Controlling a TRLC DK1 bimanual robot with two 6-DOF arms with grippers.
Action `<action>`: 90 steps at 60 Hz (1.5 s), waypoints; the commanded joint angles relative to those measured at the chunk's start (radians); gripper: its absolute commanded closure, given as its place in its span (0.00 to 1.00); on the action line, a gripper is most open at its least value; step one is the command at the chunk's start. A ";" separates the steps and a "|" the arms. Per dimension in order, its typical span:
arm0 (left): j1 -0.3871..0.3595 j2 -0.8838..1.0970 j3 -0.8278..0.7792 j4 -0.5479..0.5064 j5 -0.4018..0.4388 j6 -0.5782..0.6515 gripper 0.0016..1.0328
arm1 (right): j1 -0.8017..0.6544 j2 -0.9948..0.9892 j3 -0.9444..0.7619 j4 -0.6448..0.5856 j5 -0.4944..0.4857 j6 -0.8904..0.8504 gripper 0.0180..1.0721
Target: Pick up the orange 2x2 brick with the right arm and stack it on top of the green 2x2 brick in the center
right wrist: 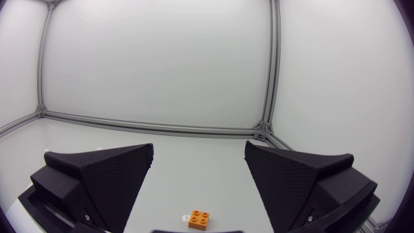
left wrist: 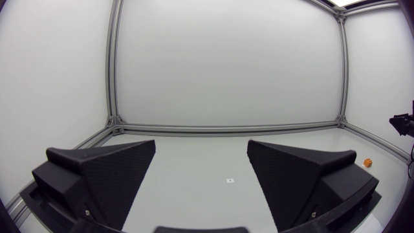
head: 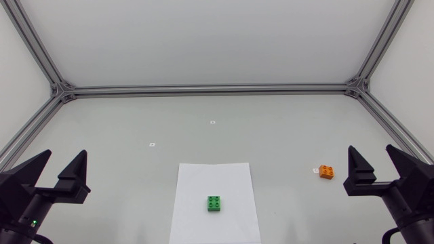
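The orange 2x2 brick (head: pixel 327 172) lies on the table at the right, just left of my right gripper (head: pixel 375 157). In the right wrist view the orange brick (right wrist: pixel 199 219) sits on the table low between the open fingers, a short way ahead. The green 2x2 brick (head: pixel 215 203) stands on a white sheet (head: pixel 214 179) in the centre front. My left gripper (head: pixel 62 163) is open at the left edge, holding nothing. From the left wrist view the orange brick (left wrist: pixel 368 162) shows as a small speck far off beside one finger (left wrist: pixel 304 175).
A small white tag (head: pixel 315 170) lies beside the orange brick. Two more small markers (head: pixel 152 144) dot the table further back. An aluminium frame rail (head: pixel 210 89) borders the table at the back and sides.
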 commanded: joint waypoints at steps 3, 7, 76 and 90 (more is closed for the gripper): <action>0.004 -0.008 -0.041 -0.015 0.004 0.013 0.04 | 0.006 -0.011 -0.025 0.009 0.001 0.023 0.05; 0.004 -0.008 -0.041 -0.015 0.004 0.013 0.04 | 0.006 -0.011 -0.025 0.009 0.001 0.023 0.04; 0.004 -0.008 -0.041 -0.015 0.004 0.013 0.04 | -0.003 0.562 0.465 0.030 0.099 0.026 0.04; 0.004 -0.008 -0.041 -0.015 0.004 0.013 0.04 | -0.111 0.807 0.631 -0.120 -0.016 0.091 0.04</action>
